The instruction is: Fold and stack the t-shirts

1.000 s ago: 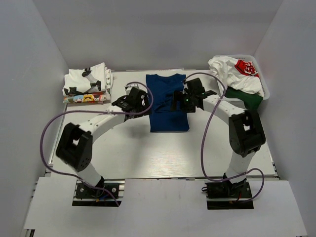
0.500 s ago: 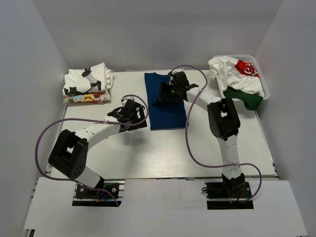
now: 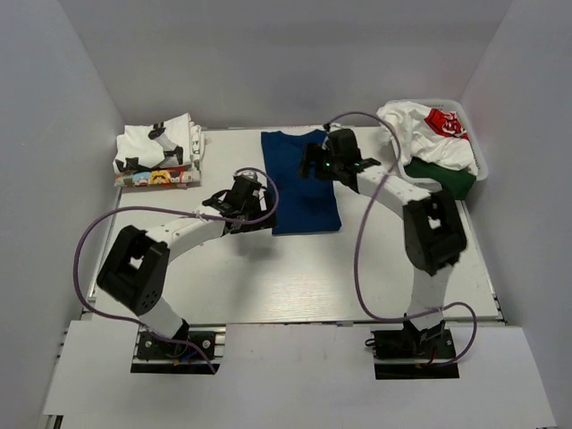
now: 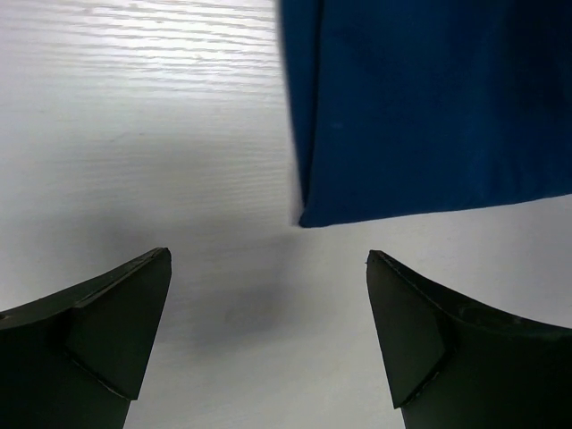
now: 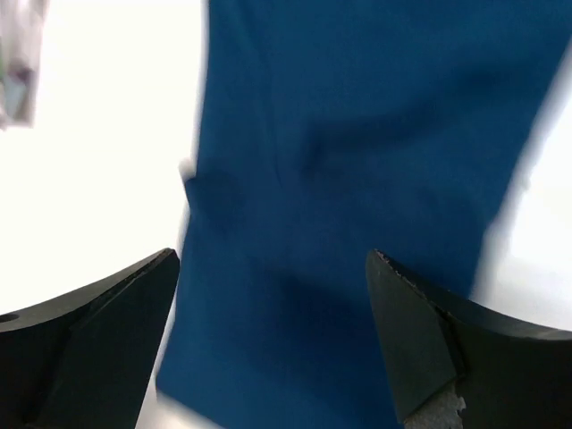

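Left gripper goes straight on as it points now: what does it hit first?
Probably the bare table, just short of the corner of the dark blue t-shirt. The open left gripper frames white surface. Depth is unclear, so it might clip that corner.

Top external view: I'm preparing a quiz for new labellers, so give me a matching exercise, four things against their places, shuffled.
Things:
1. dark blue t-shirt
2. folded stack of t-shirts
3. white basket
4. right gripper

Places:
A. far right corner of the table
B. far left corner of the table
C. above the blue cloth's far half
D. lying flat mid-table

Pairs: 1-D, 2-B, 3-A, 4-C.
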You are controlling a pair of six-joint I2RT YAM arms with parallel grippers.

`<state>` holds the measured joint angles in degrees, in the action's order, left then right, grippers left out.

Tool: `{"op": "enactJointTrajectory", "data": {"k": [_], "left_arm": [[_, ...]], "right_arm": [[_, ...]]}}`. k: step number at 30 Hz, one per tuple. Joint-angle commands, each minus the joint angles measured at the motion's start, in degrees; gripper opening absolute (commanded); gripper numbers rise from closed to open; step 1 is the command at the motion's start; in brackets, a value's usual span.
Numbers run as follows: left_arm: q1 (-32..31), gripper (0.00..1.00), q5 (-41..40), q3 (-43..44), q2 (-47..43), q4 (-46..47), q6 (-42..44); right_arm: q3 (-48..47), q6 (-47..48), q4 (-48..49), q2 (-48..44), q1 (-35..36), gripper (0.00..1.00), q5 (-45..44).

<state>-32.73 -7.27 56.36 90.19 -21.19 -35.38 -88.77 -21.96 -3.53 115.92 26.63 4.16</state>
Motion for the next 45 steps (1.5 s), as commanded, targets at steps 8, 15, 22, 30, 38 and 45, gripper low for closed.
{"op": "enactJointTrajectory", "data": {"k": [8,15,22,30,38,45], "left_arm": [[-0.67,0.97,9.82,4.28,10.26,6.42,0.92],[-0.67,0.73,12.63,3.24,11.94,8.71,2.06],[-0.67,0.3,13.77,2.62,11.94,9.93,3.12],[-0.67,0.07,14.74,3.06,14.31,9.07,3.12],[-0.67,0.0,13.51,1.83,13.17,10.2,2.42],[-0.67,0.0,15.7,-3.61,6.67,13.98,1.27]], "right_arm": [[32.76,-5.2,-4.1,-28.63,-3.52,0.9,-8.3],[38.67,-0.29,-0.52,-27.95,-3.87,0.9,-5.49],[39.37,0.59,2.73,-24.34,-5.18,0.9,-0.48],[40.52,1.48,4.93,-21.7,-3.69,0.88,0.85],[41.31,1.74,8.8,-18.37,-3.69,0.33,3.57],[43.59,0.77,4.86,-25.72,-3.34,0.0,4.53]]}}
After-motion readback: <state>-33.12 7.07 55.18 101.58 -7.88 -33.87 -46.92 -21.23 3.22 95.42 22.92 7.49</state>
